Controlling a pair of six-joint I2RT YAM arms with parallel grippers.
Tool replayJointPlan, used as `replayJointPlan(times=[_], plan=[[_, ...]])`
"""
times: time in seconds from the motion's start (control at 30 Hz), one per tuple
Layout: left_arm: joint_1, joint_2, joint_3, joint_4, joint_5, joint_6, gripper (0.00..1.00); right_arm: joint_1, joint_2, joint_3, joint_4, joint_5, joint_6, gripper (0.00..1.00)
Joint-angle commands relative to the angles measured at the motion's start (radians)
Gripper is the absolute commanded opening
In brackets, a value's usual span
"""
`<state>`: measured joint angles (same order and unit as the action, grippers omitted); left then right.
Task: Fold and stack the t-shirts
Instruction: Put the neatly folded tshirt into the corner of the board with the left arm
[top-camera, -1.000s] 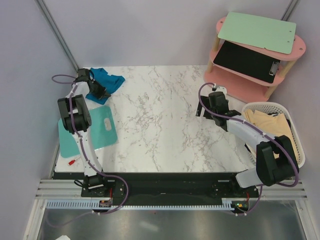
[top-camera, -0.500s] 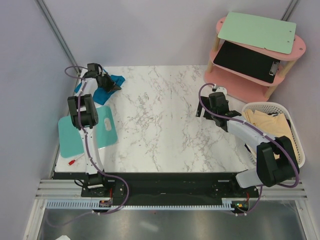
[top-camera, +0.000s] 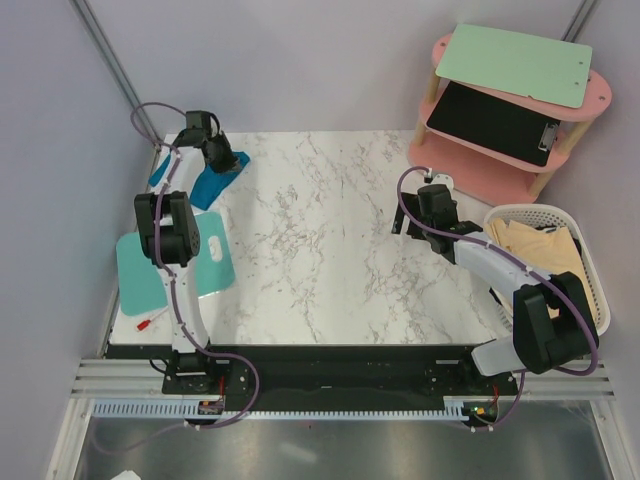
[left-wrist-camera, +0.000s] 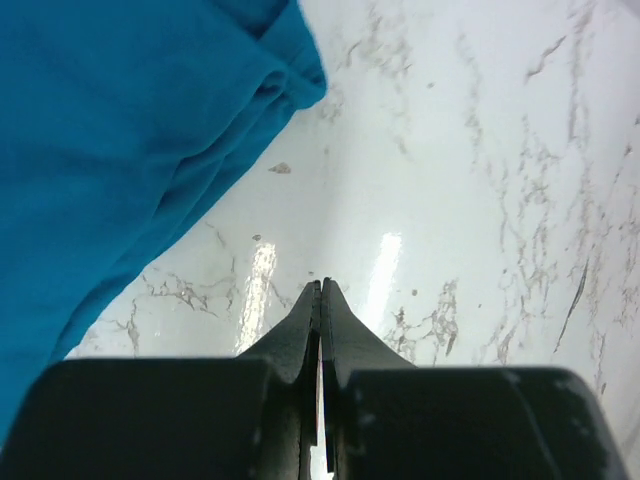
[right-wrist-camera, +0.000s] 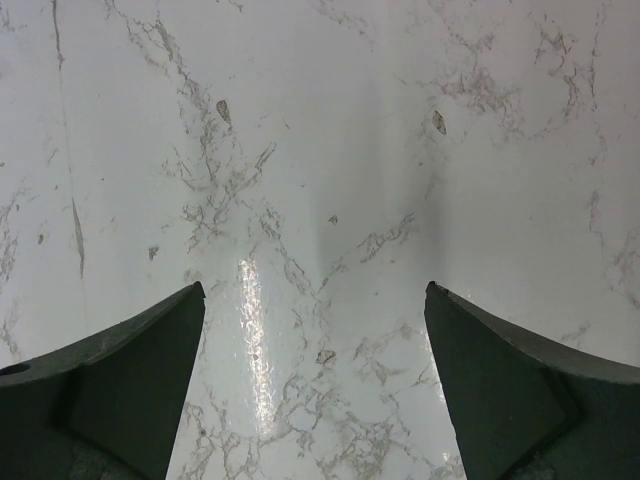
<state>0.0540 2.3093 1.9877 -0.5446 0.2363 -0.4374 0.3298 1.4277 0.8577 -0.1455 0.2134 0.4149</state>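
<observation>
A deep teal-blue t-shirt (top-camera: 208, 184) lies bunched at the table's far left corner. In the left wrist view this shirt (left-wrist-camera: 120, 150) fills the upper left. My left gripper (top-camera: 228, 162) hovers over the shirt's right edge. Its jaws are pressed together (left-wrist-camera: 321, 290) over bare marble, a little right of the cloth and holding nothing. Pale cream t-shirts (top-camera: 540, 250) lie heaped in the white mesh basket (top-camera: 592, 262) at the right. My right gripper (top-camera: 405, 222) stands open over bare marble (right-wrist-camera: 315, 290), left of the basket.
A teal-green board with a handle hole (top-camera: 178, 264) lies flat at the table's left edge, with a small red item (top-camera: 145, 322) near its front corner. A pink three-tier shelf (top-camera: 590, 100) at the back right holds a mint-green clipboard (top-camera: 515, 62) and a black one (top-camera: 495, 122).
My left arm has swung right and farther back, from over the shirt's left side to its right edge, and the shirt looks much the same. The right arm has not moved.
</observation>
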Motion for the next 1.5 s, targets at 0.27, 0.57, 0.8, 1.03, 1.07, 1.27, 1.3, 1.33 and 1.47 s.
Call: replayJointPlan(times=[0.27, 0.57, 0.8, 1.03, 1.07, 1.27, 1.3, 1.33, 1.47], plan=[[0.130, -0.159, -0.104, -0.023, -0.233, 0.019, 0.02, 0.000, -0.032, -0.032, 0.027, -0.023, 0.002, 0.98], [0.164, -0.090, -0.089, -0.058, -0.362, 0.060, 0.02, 0.003, -0.024, -0.042, 0.037, -0.028, 0.001, 0.98], [0.164, -0.004, -0.058, -0.089, -0.331, 0.062, 0.02, 0.002, -0.023, -0.037, 0.037, -0.031, -0.002, 0.98], [0.127, 0.022, -0.076, -0.121, -0.301, 0.058, 0.02, 0.002, -0.030, -0.052, 0.050, -0.043, 0.007, 0.98], [0.115, 0.018, -0.101, -0.124, -0.301, 0.057, 0.02, 0.002, -0.027, -0.052, 0.053, -0.046, 0.012, 0.98], [0.006, 0.001, -0.182, -0.124, -0.302, 0.000, 0.02, 0.002, -0.021, -0.049, 0.064, -0.063, 0.016, 0.98], [-0.020, -0.002, -0.184, -0.124, -0.316, -0.001, 0.02, 0.002, -0.021, -0.052, 0.063, -0.062, 0.015, 0.98], [-0.028, -0.004, -0.184, -0.127, -0.327, -0.009, 0.02, 0.002, -0.030, -0.055, 0.063, -0.057, 0.013, 0.98], [-0.029, -0.047, -0.199, -0.129, -0.356, -0.029, 0.02, 0.002, -0.064, -0.071, 0.060, -0.048, 0.009, 0.98]])
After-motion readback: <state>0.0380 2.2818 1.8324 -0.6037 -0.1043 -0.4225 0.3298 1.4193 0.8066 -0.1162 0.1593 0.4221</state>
